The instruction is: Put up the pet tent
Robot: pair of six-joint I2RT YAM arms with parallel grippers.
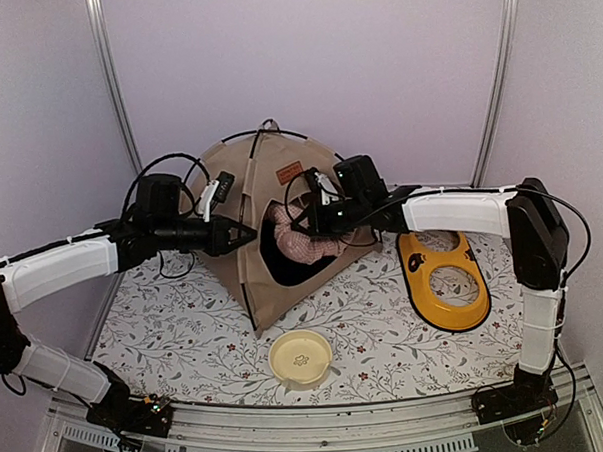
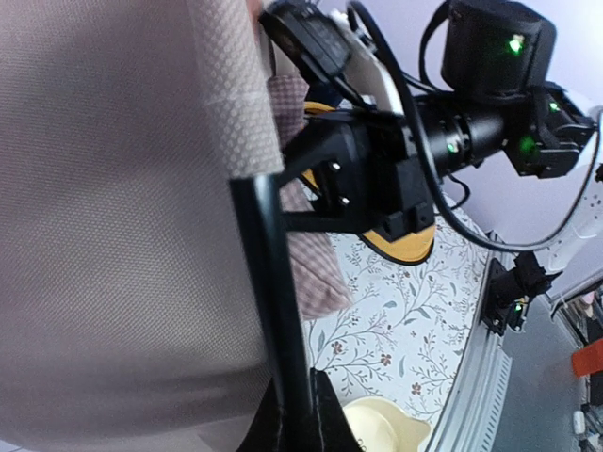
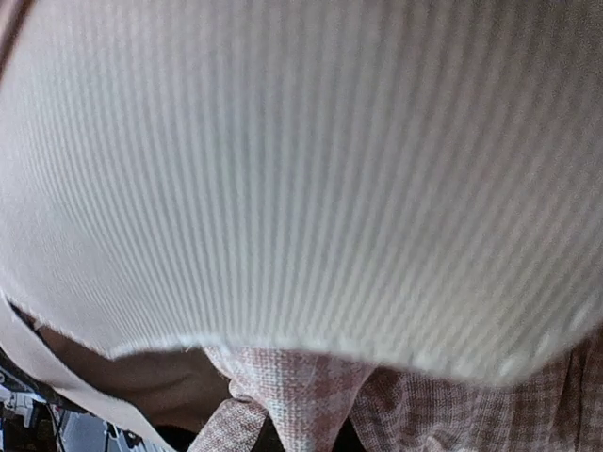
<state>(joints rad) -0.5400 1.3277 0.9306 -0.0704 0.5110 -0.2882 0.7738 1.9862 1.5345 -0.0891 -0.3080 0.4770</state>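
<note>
Pet tent (image 1: 246, 278) upright, checked cushion (image 1: 304, 244) half inside. Push deeper with right hand (image 1: 314, 220), steady tent with left hand (image 1: 246, 235); both grips holding.

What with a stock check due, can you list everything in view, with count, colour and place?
pet tent: 1, tan with black poles, standing at back centre.
cushion: 1, pink-and-white checked, in the tent's doorway.
feeder tray: 1, yellow, oval, right of the tent.
bowl: 1, cream, front centre.
table cover: 1, white with floral print, under everything.
left arm: 1, white and black, reaching to the tent's left wall.
right arm: 1, white and black, reaching to the doorway.
</note>
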